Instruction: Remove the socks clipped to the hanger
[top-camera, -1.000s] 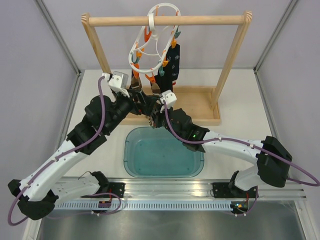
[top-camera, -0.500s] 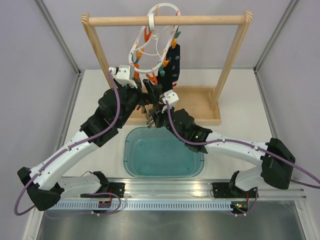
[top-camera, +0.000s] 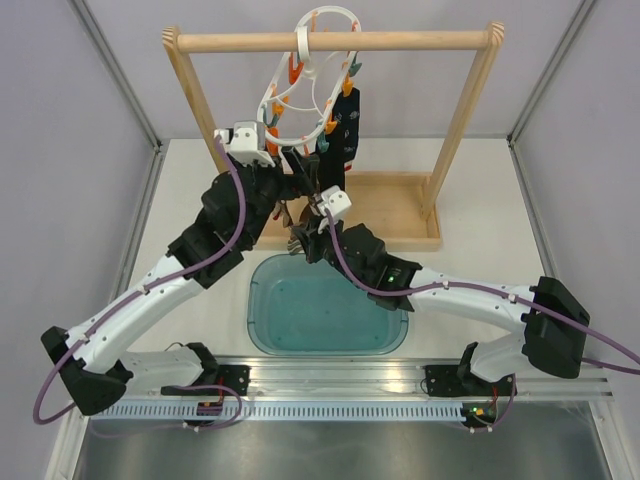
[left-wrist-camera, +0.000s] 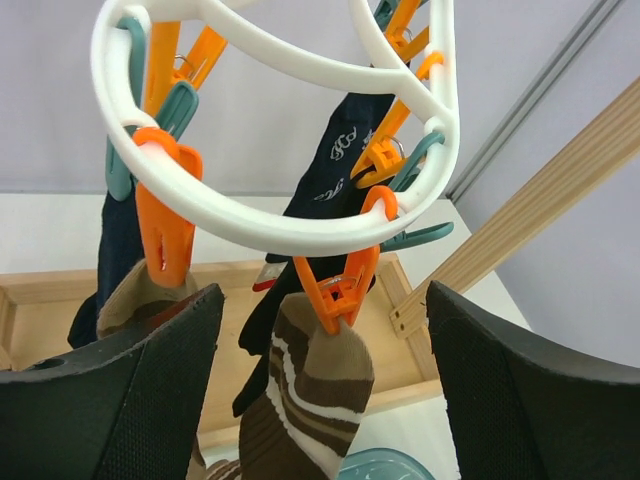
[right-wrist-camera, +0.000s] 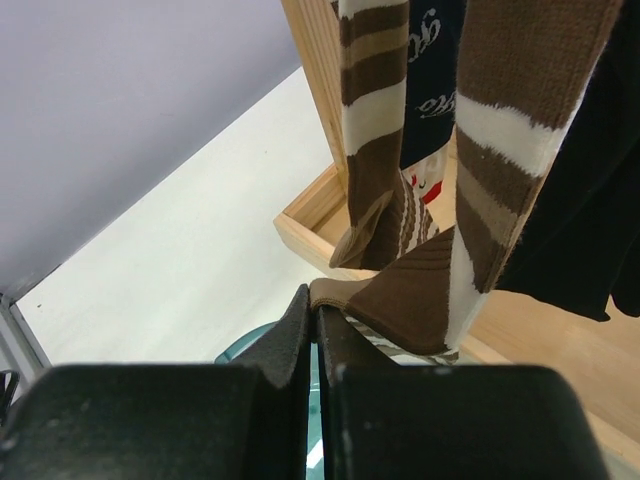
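Note:
The white oval hanger (top-camera: 312, 75) hangs by its hook from the wooden rail, with orange and teal pegs. In the left wrist view its ring (left-wrist-camera: 300, 225) is just above my open left gripper (left-wrist-camera: 325, 300), whose jaws stand either side of a brown striped sock (left-wrist-camera: 320, 385) held by an orange peg (left-wrist-camera: 340, 285). A dark navy sock (left-wrist-camera: 335, 165) hangs behind it. My right gripper (right-wrist-camera: 318, 305) is shut on the lower edge of a brown striped sock (right-wrist-camera: 430, 290) that still hangs from above. Another striped sock (right-wrist-camera: 375, 120) hangs beside it. In the top view the left gripper (top-camera: 305, 172) is under the hanger and the right gripper (top-camera: 298, 240) is lower.
The wooden rail frame (top-camera: 330, 42) stands on a wooden tray base (top-camera: 400, 215) behind the arms. A teal basin (top-camera: 325, 305) sits on the table in front of it, just below the right gripper. Grey walls enclose both sides.
My left arm has moved forward, bringing its open gripper under the hanger ring. My right gripper has shifted slightly towards the basin, still shut on the striped sock.

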